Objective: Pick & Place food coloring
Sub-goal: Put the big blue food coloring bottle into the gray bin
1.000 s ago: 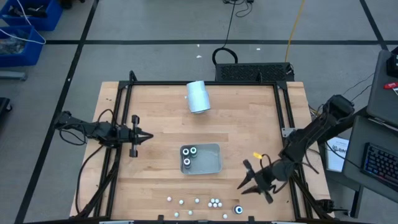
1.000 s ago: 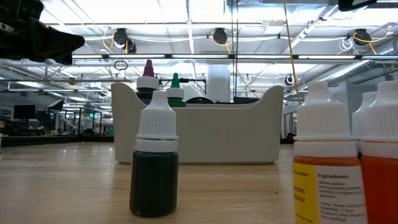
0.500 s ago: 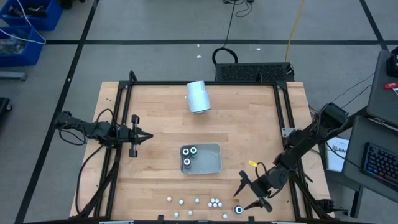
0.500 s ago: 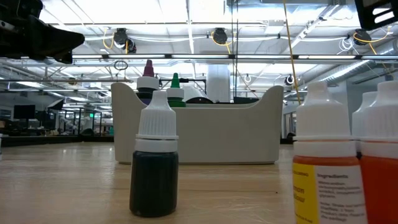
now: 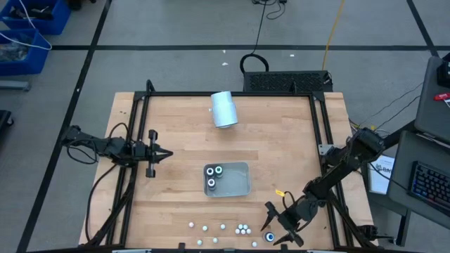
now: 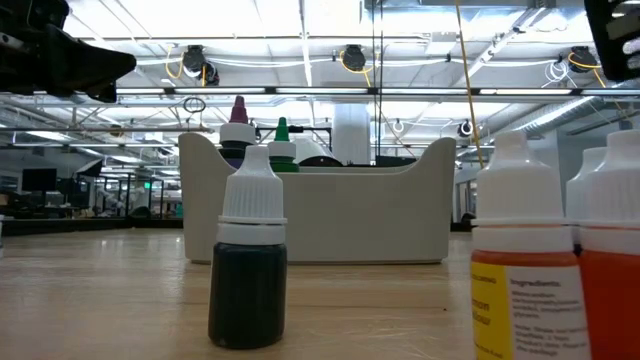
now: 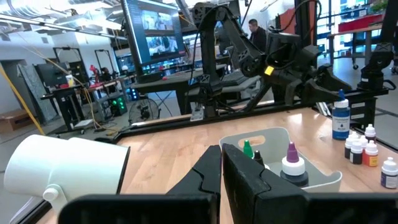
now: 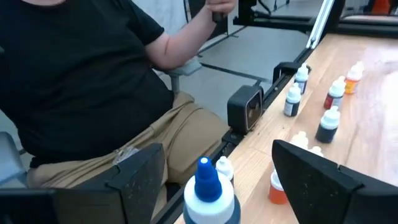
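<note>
The right gripper (image 5: 273,226) hangs with its fingers (image 8: 314,174) spread wide and empty on either side of a blue-capped bottle (image 8: 209,194), which stands between them at the table's (image 5: 281,140) front edge. From above, that bottle (image 5: 270,237) sits just ahead of the gripper, apparently untouched, though the angle makes any contact hard to judge.

More small bottles (image 5: 242,228) of food coloring stand in a loose row beyond it along the same edge; the low view shows a dark one (image 6: 247,265) and two orange ones (image 6: 524,270) close up. Farther from the gripper, toward the table's middle, a grey tray (image 5: 239,184) holds three bottles (image 5: 214,176), among them a green-tipped (image 7: 247,149) and a purple-tipped one (image 7: 291,168). A pale cylinder (image 5: 224,109) lies on its side well beyond the tray.

The left gripper (image 5: 169,154) waits over the table's left side, fingers (image 7: 208,171) pressed together, holding nothing.

A seated person in a black shirt (image 8: 81,68) and tan trousers is just past the table edge, beyond the right gripper.
</note>
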`<action>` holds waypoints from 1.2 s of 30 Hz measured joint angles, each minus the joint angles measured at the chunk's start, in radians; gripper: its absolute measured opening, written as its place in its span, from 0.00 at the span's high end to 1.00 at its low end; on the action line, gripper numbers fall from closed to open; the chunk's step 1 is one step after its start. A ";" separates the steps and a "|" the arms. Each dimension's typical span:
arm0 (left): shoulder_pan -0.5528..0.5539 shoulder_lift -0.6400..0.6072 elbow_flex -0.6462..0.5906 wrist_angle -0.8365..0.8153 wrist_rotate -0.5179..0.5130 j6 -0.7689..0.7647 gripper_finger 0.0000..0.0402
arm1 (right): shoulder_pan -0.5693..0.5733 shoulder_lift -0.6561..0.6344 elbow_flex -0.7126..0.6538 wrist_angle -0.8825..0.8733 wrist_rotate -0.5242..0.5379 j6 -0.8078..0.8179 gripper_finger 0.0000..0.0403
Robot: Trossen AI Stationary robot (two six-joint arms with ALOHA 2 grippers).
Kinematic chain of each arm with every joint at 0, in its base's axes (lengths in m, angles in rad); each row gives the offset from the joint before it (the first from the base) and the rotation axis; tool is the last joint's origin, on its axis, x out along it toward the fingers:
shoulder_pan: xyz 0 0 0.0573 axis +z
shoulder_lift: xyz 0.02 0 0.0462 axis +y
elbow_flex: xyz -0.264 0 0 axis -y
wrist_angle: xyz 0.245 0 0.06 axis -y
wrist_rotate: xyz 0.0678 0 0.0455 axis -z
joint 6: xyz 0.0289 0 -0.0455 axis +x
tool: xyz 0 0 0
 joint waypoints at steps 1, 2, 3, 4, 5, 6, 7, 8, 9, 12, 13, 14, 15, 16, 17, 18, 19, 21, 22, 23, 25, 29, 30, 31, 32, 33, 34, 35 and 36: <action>0.000 0.000 0.000 0.000 0.000 0.000 0.94 | 0.000 0.015 0.006 0.002 0.000 0.000 0.30; 0.000 0.000 0.000 0.001 0.000 0.000 0.94 | 0.000 0.027 0.013 0.003 0.000 0.000 0.30; 0.000 0.000 0.000 0.000 0.000 0.000 0.94 | 0.000 0.039 0.019 0.004 0.000 0.004 0.30; 0.000 0.000 0.000 0.000 0.000 0.000 0.94 | 0.000 0.049 0.023 0.006 0.000 0.009 0.30; 0.000 0.000 0.000 0.001 0.000 0.000 0.94 | 0.000 0.054 0.023 0.006 -0.001 0.017 0.30; 0.000 0.000 0.000 0.001 -0.001 0.000 0.94 | 0.000 0.061 0.023 0.005 0.000 0.024 0.30; 0.000 0.000 0.000 0.000 -0.001 0.000 0.94 | 0.000 0.066 0.023 0.006 -0.001 0.030 0.30; 0.000 0.000 0.000 0.001 -0.001 0.000 0.94 | 0.000 0.071 0.023 0.004 -0.001 0.037 0.30; 0.000 0.000 0.000 0.001 -0.001 0.000 0.94 | 0.000 0.074 0.023 0.005 -0.001 0.042 0.30; 0.000 0.000 0.000 0.002 -0.001 0.000 0.94 | 0.000 0.080 0.023 0.004 0.000 0.050 0.30; 0.000 0.000 0.000 0.001 -0.001 0.000 0.94 | 0.000 0.080 0.023 0.004 0.000 0.049 0.30; 0.000 0.000 0.000 0.001 -0.001 0.000 0.94 | 0.000 0.080 0.023 0.004 0.000 0.048 0.30; 0.000 0.000 0.000 0.001 -0.002 0.000 0.94 | 0.000 0.079 0.023 0.004 0.001 0.043 0.30; 0.000 0.000 0.000 0.001 -0.002 0.000 0.94 | 0.000 0.079 0.023 0.004 0.002 0.033 0.30; 0.000 0.000 0.000 0.001 -0.002 0.000 0.94 | 0.000 0.079 0.023 0.003 0.002 0.022 0.30; 0.000 0.000 0.000 0.001 -0.002 0.000 0.94 | 0.000 0.079 0.023 -0.002 0.002 0.014 0.31; 0.000 0.000 0.000 0.001 -0.002 0.000 0.94 | 0.000 0.079 0.023 -0.010 0.003 0.009 0.31; 0.000 0.000 0.000 0.001 -0.002 0.000 0.94 | 0.000 0.079 0.023 -0.028 0.003 0.005 0.34; 0.000 0.000 0.000 0.001 -0.002 0.000 0.94 | 0.000 0.079 0.023 -0.035 0.003 0.004 0.36; 0.000 0.000 0.000 0.001 -0.002 0.000 0.94 | 0.000 0.079 0.023 -0.037 0.003 0.004 0.38; 0.000 0.000 0.000 0.001 -0.002 0.000 0.94 | 0.000 0.079 0.023 -0.038 0.003 0.003 0.42; 0.000 0.000 0.000 0.001 -0.002 0.001 0.94 | 0.000 0.079 0.023 -0.038 0.003 -0.022 0.51; 0.000 0.000 0.000 0.001 -0.002 0.002 0.94 | 0.000 0.079 0.023 -0.038 0.003 -0.030 0.53; 0.000 0.000 0.000 0.001 -0.002 0.004 0.94 | 0.000 0.079 0.023 -0.038 0.003 -0.034 0.55; 0.000 0.000 0.000 0.001 -0.003 0.004 0.94 | 0.000 0.079 0.023 -0.038 0.003 -0.038 0.58; 0.000 0.000 0.000 0.001 -0.002 0.004 0.94 | 0.000 0.079 0.023 -0.038 0.003 -0.039 0.60; 0.000 0.000 0.000 0.001 -0.003 0.004 0.94 | 0.000 0.079 0.023 -0.036 0.003 -0.040 0.62; 0.000 0.000 0.000 0.001 -0.002 0.004 0.94 | 0.000 0.079 0.023 -0.035 0.002 -0.041 0.63; 0.000 0.000 0.000 0.001 -0.003 0.004 0.94 | 0.000 0.078 0.023 -0.034 0.003 -0.042 0.65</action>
